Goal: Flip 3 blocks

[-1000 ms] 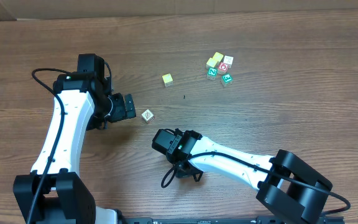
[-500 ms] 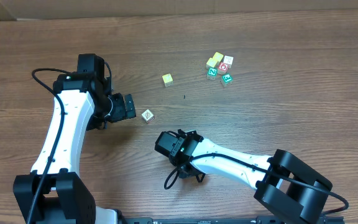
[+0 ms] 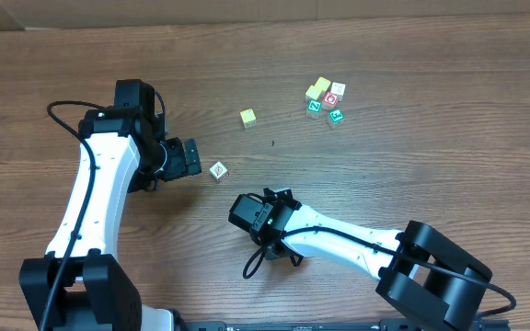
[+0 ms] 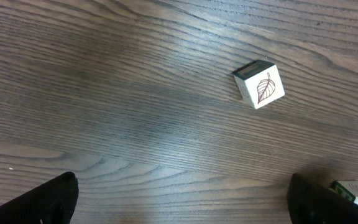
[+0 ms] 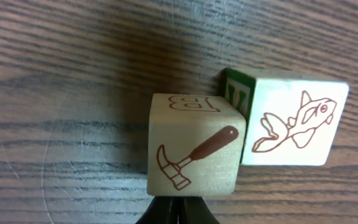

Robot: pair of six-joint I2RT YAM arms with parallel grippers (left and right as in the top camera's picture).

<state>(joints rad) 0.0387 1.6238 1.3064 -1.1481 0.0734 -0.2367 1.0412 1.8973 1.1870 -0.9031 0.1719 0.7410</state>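
The right gripper point(image 5: 176, 210) is sitting at the bottom edge of the right wrist view with its dark fingers pressed together, pinching nothing. Its tip is lying right against the lower edge of a small pale wooden cube with a brown hammer drawn on top and a letter on its far side, the hammer cube point(image 5: 194, 152). Touching that cube on the right is a second pale wooden cube with a brown fish drawn on top and a green lettered side, the fish cube point(image 5: 294, 124). In the overhead view this pair is lying in the lower middle of the frame, mostly hidden by the gripper.

The left gripper point(image 3: 194, 158) is hanging in the left of the overhead frame with its fingers spread wide and holding nothing. Just to its right, apart from it, a third pale wooden cube with a brown leaf on top, the leaf cube point(image 4: 260, 85), is resting alone on the brown wood-grain desk point(image 3: 431, 165).

All three cubes are showing a drawn face upward, so the pictures are not telling which have already been turned. By my reading, the right gripper is working on the hammer cube, while the fish cube and the leaf cube are waiting.
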